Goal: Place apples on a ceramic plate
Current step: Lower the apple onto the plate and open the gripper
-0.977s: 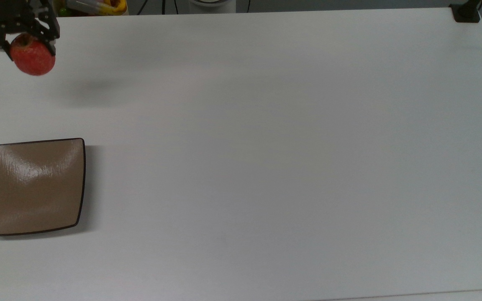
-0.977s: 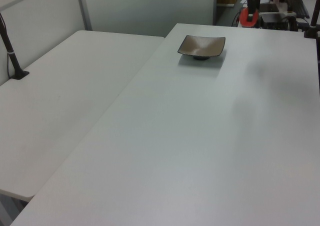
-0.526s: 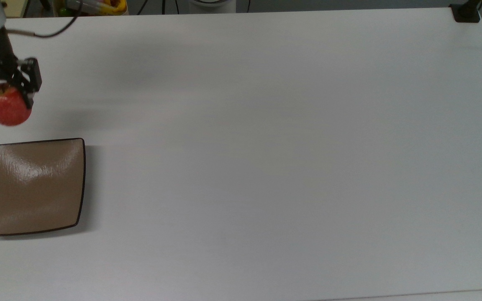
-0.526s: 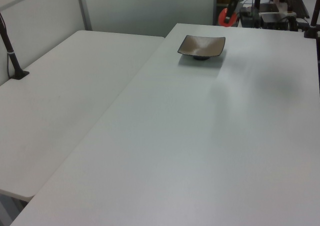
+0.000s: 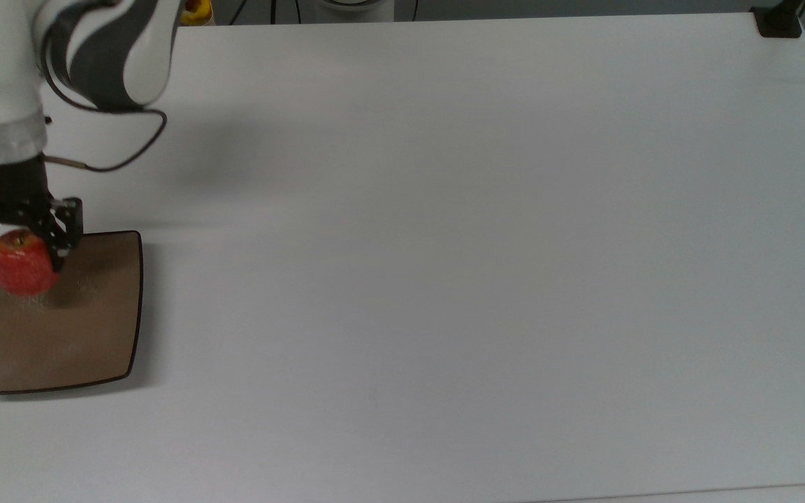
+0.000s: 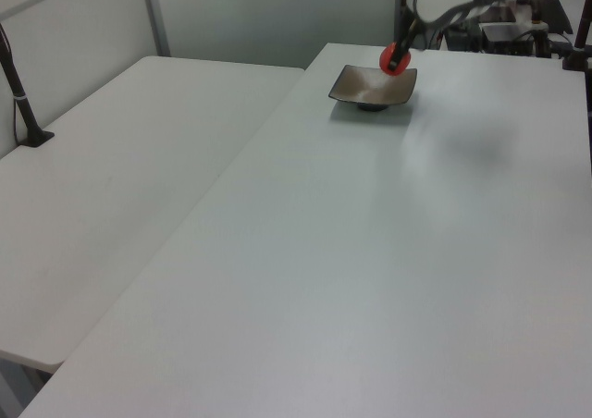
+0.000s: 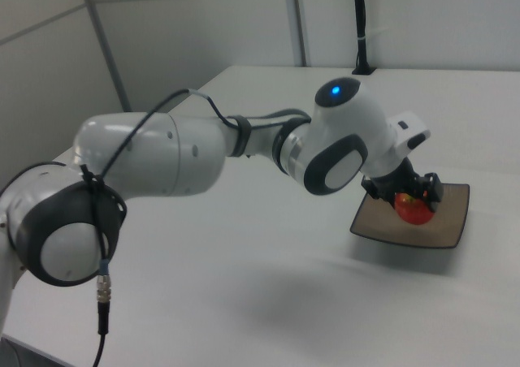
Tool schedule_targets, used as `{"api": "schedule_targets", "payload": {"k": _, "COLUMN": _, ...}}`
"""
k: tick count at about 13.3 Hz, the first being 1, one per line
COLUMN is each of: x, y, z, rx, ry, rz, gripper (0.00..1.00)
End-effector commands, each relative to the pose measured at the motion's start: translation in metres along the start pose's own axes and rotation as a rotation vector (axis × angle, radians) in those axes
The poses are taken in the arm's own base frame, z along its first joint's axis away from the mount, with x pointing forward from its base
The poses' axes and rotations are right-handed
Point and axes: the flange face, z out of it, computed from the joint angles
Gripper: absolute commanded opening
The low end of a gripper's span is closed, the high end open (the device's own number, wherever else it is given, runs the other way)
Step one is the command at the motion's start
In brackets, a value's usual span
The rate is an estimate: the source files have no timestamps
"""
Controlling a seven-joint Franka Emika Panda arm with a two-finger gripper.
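A small red apple [image 5: 22, 269] hangs between the black fingers of my gripper [image 5: 19, 244], which is shut on it. It is over the upper left part of the square tan ceramic plate [image 5: 81, 335] in the top view; whether it touches the plate I cannot tell. In the left view the apple [image 6: 395, 59] sits over the far right corner of the ceramic plate [image 6: 365, 87]. The right view has the apple [image 7: 413, 208] held over the ceramic plate [image 7: 443, 230], with the gripper [image 7: 414, 195] on it.
The plate lies near the left edge of the white table [image 5: 444, 244] in the top view. My white arm [image 5: 60, 49] reaches in from the top view's upper left, a cable looping beside it. A black post base [image 5: 778, 21] stands at the far right corner.
The gripper has carried the apple from the table's far left corner down the top view, and it is now over the plate. The arm has swung into the top view.
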Motion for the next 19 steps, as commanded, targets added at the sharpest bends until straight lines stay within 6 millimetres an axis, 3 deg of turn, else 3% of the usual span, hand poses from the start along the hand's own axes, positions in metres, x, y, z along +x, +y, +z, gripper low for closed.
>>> {"api": "schedule_targets", "payload": {"k": 1, "x": 0.009, "y": -0.016, "z": 0.024, "rx": -0.008, "ry": 0.056, "rz": 0.035, "gripper": 0.02}}
{"api": "schedule_targets", "payload": {"k": 3, "x": 0.007, "y": -0.019, "z": 0.030, "rx": -0.003, "ry": 0.049, "rz": 0.066, "gripper": 0.04}}
{"api": "schedule_targets", "payload": {"k": 5, "x": 0.007, "y": -0.026, "z": 0.033, "rx": 0.009, "ry": 0.048, "rz": 0.074, "gripper": 0.17}}
{"api": "schedule_targets", "payload": {"k": 8, "x": 0.005, "y": -0.027, "z": 0.037, "rx": 0.013, "ry": 0.041, "rz": 0.083, "gripper": 0.54}}
{"api": "schedule_targets", "payload": {"k": 10, "x": 0.005, "y": -0.027, "z": 0.037, "rx": 0.013, "ry": 0.041, "rz": 0.086, "gripper": 0.64}}
{"api": "schedule_targets", "payload": {"k": 12, "x": 0.005, "y": -0.029, "z": 0.038, "rx": 0.011, "ry": 0.042, "rz": 0.082, "gripper": 0.86}}
{"api": "schedule_targets", "payload": {"k": 14, "x": 0.007, "y": -0.034, "z": 0.040, "rx": 0.004, "ry": 0.052, "rz": 0.064, "gripper": 1.00}}
{"api": "schedule_targets", "payload": {"k": 19, "x": 0.007, "y": -0.035, "z": 0.038, "rx": 0.000, "ry": 0.057, "rz": 0.053, "gripper": 1.00}}
